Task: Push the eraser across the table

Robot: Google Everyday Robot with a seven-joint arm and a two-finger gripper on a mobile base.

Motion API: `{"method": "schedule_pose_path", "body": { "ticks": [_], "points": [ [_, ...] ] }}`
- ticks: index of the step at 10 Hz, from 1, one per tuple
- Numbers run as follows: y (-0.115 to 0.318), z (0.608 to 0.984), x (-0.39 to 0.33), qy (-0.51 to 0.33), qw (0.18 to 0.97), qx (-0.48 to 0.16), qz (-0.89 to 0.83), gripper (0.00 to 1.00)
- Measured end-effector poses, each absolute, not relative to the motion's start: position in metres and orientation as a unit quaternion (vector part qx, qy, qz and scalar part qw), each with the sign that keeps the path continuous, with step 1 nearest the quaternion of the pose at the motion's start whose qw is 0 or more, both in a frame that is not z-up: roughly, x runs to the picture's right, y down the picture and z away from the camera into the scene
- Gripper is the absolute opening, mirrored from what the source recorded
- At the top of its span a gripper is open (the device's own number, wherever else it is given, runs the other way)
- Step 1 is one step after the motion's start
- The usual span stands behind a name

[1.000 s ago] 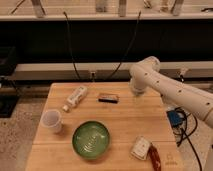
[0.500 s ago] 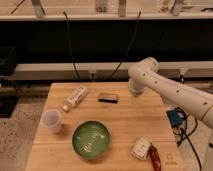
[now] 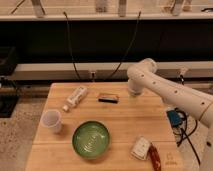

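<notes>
Hardly anything has moved: the eraser (image 3: 108, 98) stays near the far edge of the table (image 3: 125, 125), mid-width, with the gripper (image 3: 134, 91) just right of it, apart; its opening cannot be told.

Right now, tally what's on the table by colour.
White: 3 (bottle, cup, packet)
Green: 1 (bowl)
Black-brown: 1 (eraser)
Dark red: 1 (oblong item)
Total: 6
Gripper is right of the eraser, near the table's far edge.
</notes>
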State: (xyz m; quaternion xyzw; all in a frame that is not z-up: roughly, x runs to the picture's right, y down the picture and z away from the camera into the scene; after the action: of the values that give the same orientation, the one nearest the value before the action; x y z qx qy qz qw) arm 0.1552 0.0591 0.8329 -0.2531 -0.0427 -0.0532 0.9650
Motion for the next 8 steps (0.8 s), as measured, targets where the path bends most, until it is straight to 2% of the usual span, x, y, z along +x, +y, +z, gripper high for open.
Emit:
{"method": "schedule_pose_path", "body": {
  "ticks": [1, 7, 8],
  "points": [
    [0.06, 0.834, 0.155, -0.043, 0.965, -0.253, -0.052, 0.6],
    [0.06, 0.844, 0.153, -0.04, 0.966, -0.252, -0.041, 0.02],
    [0.059, 0.848, 0.155, -0.04, 0.966, -0.253, -0.037, 0.0]
  ]
}}
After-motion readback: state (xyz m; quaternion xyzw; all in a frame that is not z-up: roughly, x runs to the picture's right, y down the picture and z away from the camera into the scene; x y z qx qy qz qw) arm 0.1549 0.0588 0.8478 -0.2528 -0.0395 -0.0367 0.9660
